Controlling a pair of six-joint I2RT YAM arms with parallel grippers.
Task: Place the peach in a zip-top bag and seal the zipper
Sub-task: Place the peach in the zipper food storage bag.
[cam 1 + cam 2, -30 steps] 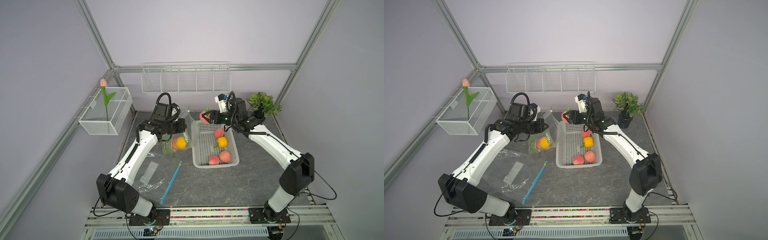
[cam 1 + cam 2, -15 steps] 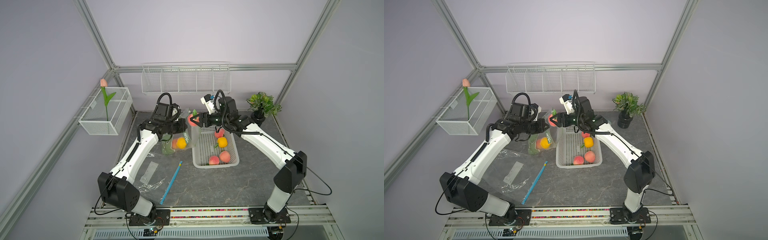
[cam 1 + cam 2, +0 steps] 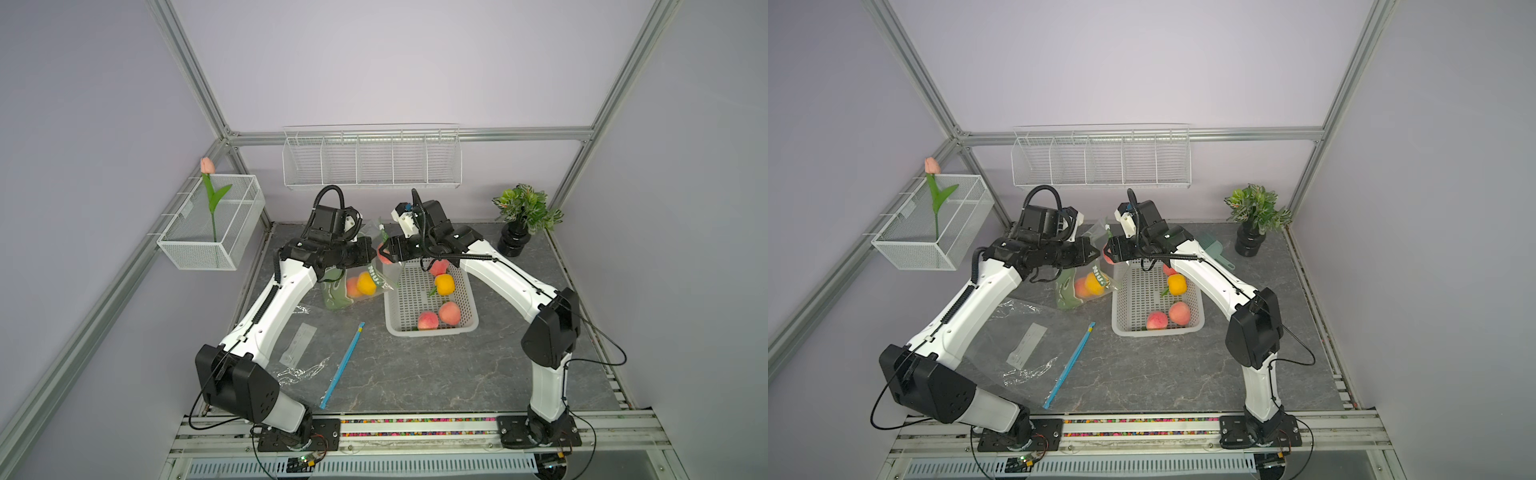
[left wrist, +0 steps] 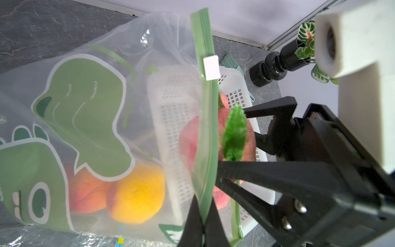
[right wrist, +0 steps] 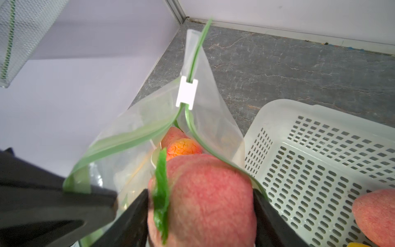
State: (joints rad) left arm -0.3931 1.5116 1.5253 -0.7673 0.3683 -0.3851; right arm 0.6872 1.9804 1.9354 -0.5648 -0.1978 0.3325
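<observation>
Right jaws grip the peach (image 5: 205,198) by its two sides, standing about as wide as the fruit, with its green leaf (image 5: 161,198) facing the wrist camera. The peach sits in the mouth of the bag (image 4: 85,107), and one strip of the green zipper (image 4: 205,139) lies across it. How far in it has gone is hard to tell: the left wrist view shows part of it through the plastic and part outside. In both top views only a red sliver shows (image 3: 384,254), the rest hidden by the jaws.

Left jaws are closed on the other zipper strip and hold the bag up. The white slider (image 5: 186,92) sits near the far end of the zipper, and the two strips part below it. Two fruits lie in the bag, one yellow (image 4: 134,194) and one pink (image 4: 87,192), half hidden behind the green print.

The bag stands just beside the basket (image 3: 432,331), on its left-arm side. In the basket are a yellow fruit (image 3: 443,284), two peaches at the near end (image 3: 428,321) and one half hidden under the right arm (image 3: 438,266). A clear bag (image 3: 299,353) with a blue strip (image 3: 343,361) lies flat on the surface, nearer the rail than the basket. A teal thing (image 3: 1210,245) behind the basket is too hidden to name.
</observation>
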